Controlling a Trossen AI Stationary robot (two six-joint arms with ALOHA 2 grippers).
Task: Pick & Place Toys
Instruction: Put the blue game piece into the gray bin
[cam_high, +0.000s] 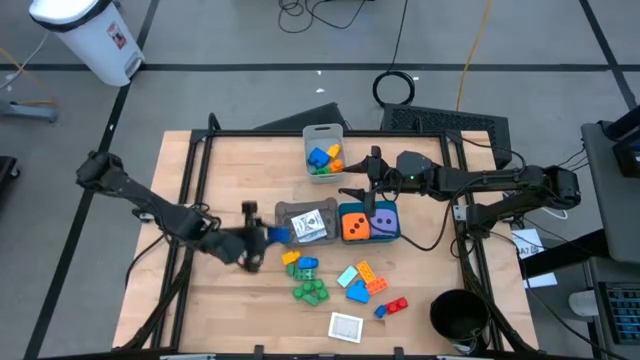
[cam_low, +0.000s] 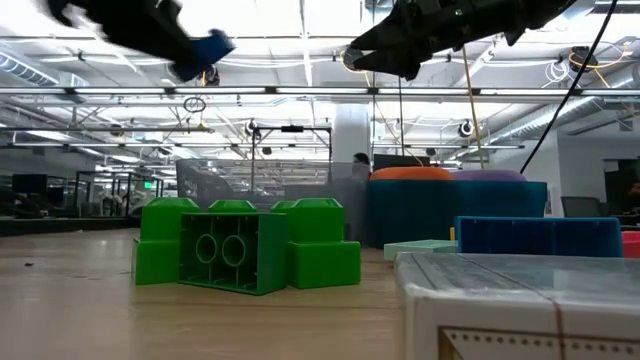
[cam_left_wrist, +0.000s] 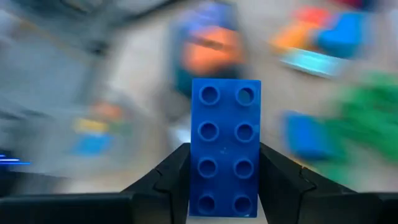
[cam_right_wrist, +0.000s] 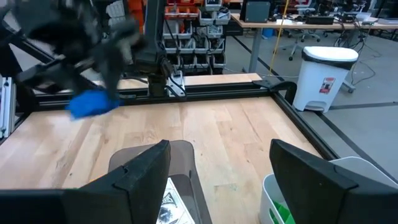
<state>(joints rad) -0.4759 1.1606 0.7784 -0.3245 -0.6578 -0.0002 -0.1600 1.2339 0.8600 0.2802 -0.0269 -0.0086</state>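
The left tool (cam_left_wrist: 224, 180) holds a blue brick (cam_left_wrist: 225, 148) tight between its two dark fingers (cam_left_wrist: 163, 182). The brick's bumps face the wrist camera. Seen from above, this tool (cam_high: 262, 238) is over the table (cam_high: 230, 310), just beside the grey bin (cam_high: 285, 212), and the brick (cam_high: 277, 234) sticks out toward that bin. In the low view the brick (cam_low: 205, 50) hangs high in the air, well above the table.

The right tool (cam_right_wrist: 217, 168) is open, with its fingers (cam_right_wrist: 140, 171) spread wide and nothing between them. It hangs above the bins, over the teal bin (cam_high: 396, 236).

The grey bin holds a card (cam_high: 311, 225). The teal bin holds an orange die (cam_high: 353, 226) and a purple die (cam_high: 382, 225). The pale bin (cam_high: 308, 133) holds a few bricks (cam_high: 322, 158).

More toys lie on the table near the front. There are green bricks (cam_high: 310, 290), an orange brick (cam_high: 371, 277), red bricks (cam_high: 396, 305) and a white box (cam_high: 345, 326).
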